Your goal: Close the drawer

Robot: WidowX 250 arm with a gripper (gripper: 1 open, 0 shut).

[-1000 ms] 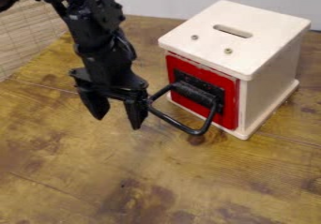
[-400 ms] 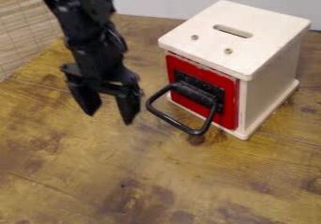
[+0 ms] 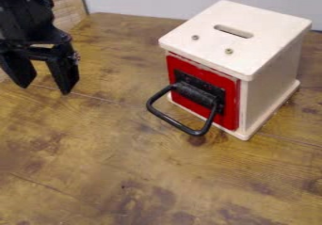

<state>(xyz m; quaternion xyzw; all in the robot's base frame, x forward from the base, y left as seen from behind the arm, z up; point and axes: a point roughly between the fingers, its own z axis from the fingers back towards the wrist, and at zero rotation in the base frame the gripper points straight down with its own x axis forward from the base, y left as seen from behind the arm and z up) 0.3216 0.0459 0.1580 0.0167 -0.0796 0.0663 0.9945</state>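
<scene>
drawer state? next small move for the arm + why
Probably none beyond staying clear: the red drawer looks flush with the cream box, only its handle sticking out. The end effector is open and well off to the left, touching nothing.

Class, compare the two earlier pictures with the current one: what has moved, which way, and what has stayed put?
The gripper has drawn back from beside the loop handle toward the left edge of the view, its jaws open and holding nothing. The drawer, its handle and the cream box sit just as before, with the drawer's red front flush in the box.
</scene>
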